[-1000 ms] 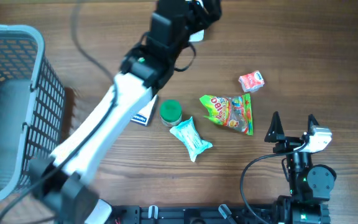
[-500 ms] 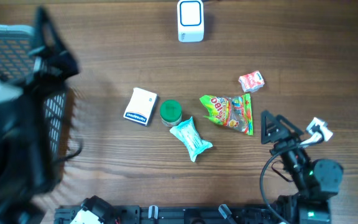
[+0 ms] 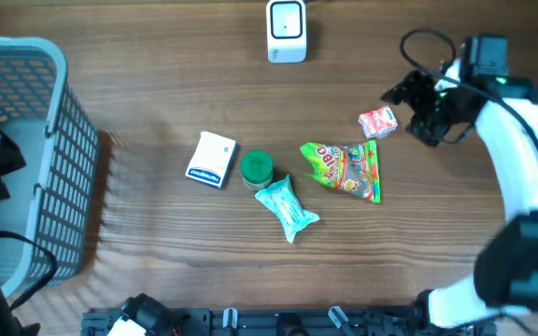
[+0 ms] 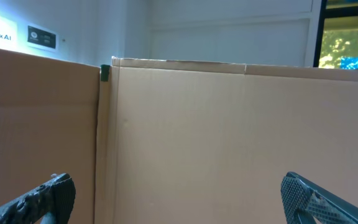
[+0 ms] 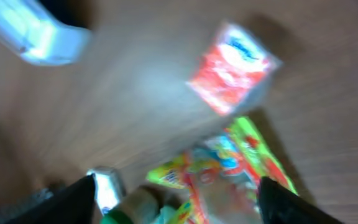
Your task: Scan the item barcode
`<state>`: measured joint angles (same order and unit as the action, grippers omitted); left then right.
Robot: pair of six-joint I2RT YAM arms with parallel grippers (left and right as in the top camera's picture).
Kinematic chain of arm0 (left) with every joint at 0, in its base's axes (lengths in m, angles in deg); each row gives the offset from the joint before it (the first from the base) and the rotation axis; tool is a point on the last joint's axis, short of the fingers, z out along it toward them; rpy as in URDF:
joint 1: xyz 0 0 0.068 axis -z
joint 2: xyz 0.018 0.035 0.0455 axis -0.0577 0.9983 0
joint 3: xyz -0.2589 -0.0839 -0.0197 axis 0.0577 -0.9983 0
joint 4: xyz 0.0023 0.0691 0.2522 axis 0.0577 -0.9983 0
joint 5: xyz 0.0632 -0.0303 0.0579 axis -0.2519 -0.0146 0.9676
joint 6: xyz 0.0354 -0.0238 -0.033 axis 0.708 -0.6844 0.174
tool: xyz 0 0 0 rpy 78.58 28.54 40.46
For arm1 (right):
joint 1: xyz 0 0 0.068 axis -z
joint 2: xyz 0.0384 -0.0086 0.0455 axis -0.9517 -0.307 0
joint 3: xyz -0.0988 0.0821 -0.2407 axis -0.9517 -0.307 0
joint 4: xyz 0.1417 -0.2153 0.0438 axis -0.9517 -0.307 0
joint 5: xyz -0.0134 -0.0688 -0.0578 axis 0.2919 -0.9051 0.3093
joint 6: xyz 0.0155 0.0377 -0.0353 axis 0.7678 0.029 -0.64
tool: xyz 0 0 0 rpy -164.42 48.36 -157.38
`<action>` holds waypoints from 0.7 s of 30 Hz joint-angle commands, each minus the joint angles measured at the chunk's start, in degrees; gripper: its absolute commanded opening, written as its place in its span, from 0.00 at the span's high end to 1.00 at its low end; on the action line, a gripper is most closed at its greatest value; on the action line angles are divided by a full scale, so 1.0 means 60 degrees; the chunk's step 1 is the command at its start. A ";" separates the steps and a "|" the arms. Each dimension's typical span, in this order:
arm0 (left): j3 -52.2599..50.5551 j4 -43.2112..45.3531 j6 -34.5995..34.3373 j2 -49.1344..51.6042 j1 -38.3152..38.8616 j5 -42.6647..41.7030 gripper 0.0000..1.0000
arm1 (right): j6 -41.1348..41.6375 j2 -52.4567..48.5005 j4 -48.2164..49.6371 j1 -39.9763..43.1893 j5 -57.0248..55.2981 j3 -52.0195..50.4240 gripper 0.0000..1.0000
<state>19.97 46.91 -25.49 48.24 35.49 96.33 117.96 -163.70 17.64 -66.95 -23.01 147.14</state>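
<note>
right gripper: You have it spread wide with nothing between the fingers. In the blurred wrist view the two fingertips sit at the lower corners.
red packet: It lies flat on the worktop, just beside your right gripper on the fingertip side and outside the fingers. You cannot tell from above whether a fingertip touches it. In the wrist view it shows ahead of the gripper, beyond the tips.
scanner: It is a white unit well apart from your right gripper, farther out than the red packet. It is a pale smear at the upper left corner of the wrist view.
gummy bag: This bright green and yellow bag is near your right gripper, next to the red packet. It runs between the fingertips in the wrist view.
green-lidded jar: It stands beyond the gummy bag from your right gripper.
teal pouch: It lies just beside the jar.
white box: It is on the jar's other side, the farthest item from your right gripper.
left gripper: You have it fully spread and empty, facing a cardboard wall.
basket: This grey mesh basket is well apart from your right gripper, on the left arm's side.
</note>
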 commanded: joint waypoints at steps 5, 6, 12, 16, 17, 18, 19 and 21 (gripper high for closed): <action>-0.0412 -0.0255 -0.1647 -0.0885 -0.1741 0.0091 0.00 | 0.2779 -0.1606 0.0299 -0.0772 -0.2765 0.0117 0.14; -0.0543 -0.0248 -0.1756 -0.1115 -0.1971 0.0047 0.00 | 0.2991 -0.1636 0.0321 -0.0769 -0.3056 0.0117 0.16; -0.0736 -0.0248 -0.2262 -0.1752 -0.2962 -0.0211 0.00 | 0.3140 -0.2641 0.0805 -0.0809 -0.3104 0.0117 0.23; -0.0736 -0.0838 -0.2827 -0.1767 -0.3410 -0.0874 0.00 | 0.3169 -0.3450 0.1111 -0.0958 -0.3042 0.0113 0.45; -0.0736 -0.0991 -0.2830 -0.1778 -0.3464 -0.1198 0.00 | 0.3158 -0.3519 0.1111 -0.0958 -0.3049 0.0113 0.52; -0.0736 -0.1075 -0.2827 -0.1781 -0.3493 -0.1395 0.00 | 0.3115 -0.3534 0.1115 -0.0907 -0.3151 0.0117 0.57; -0.0736 -0.1078 -0.2827 -0.1800 -0.3493 -0.1392 0.00 | 0.2841 -0.3493 0.1082 -0.0772 -0.3122 0.0138 0.65; -0.0736 -0.1082 -0.2969 -0.1974 -0.3493 -0.1395 0.00 | 0.2357 -0.3304 0.0539 -0.0270 -0.3038 0.0321 0.91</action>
<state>15.86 40.44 -41.66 37.95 15.01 90.08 135.07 -182.06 24.37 -71.94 -39.76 148.58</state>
